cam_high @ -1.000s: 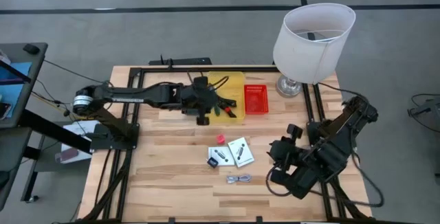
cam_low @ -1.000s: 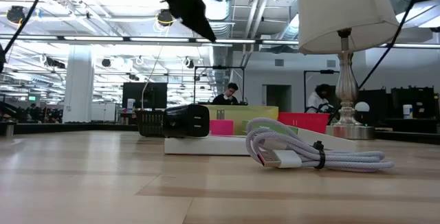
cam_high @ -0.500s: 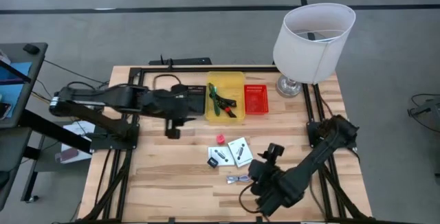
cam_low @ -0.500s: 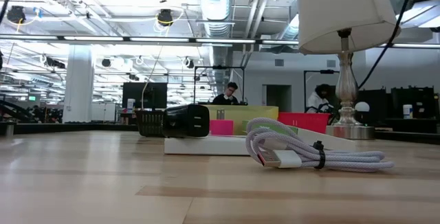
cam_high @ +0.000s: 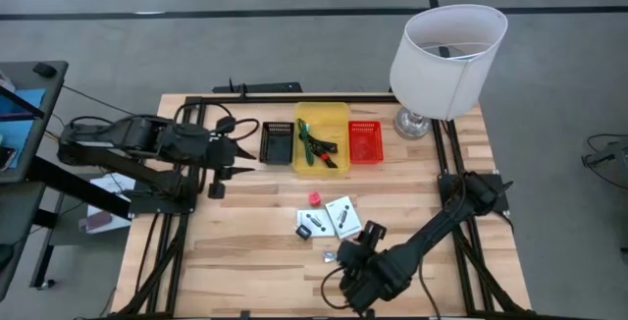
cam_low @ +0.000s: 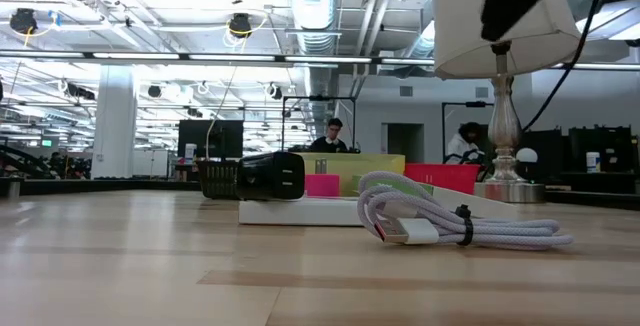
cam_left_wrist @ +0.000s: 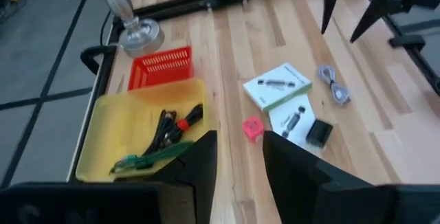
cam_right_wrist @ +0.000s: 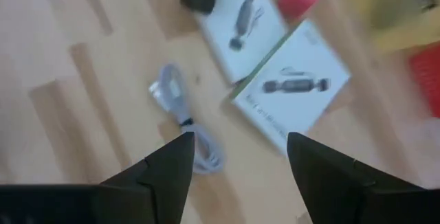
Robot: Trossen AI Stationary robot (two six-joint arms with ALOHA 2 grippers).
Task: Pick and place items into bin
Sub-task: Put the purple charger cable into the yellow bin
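Note:
The yellow bin [cam_high: 322, 135] at the table's far side holds a green-handled tool [cam_left_wrist: 148, 157] and a red-and-black cable-like tool [cam_left_wrist: 175, 124]. A pink-red cube [cam_high: 314, 198], two white cards [cam_high: 343, 217] and a small black block [cam_left_wrist: 319, 132] lie mid-table. Nearer lies the coiled silver cable [cam_right_wrist: 182, 124]. My right gripper [cam_right_wrist: 237, 155] hovers open well above the cable, touching nothing. My left gripper [cam_high: 247, 158] stands open and empty to the left of the bins, pointing toward them.
A black basket [cam_high: 276, 141] and a red basket [cam_high: 365, 141] flank the yellow bin. A white lamp [cam_high: 446, 55] stands at the far right corner. Bare wood lies on the table's near left.
My left gripper has drawn back from over the yellow bin toward the table's left edge, rising; the green and red-black tools stay in the bin. My right gripper has swung from the right side toward the near middle and come down over the silver cable.

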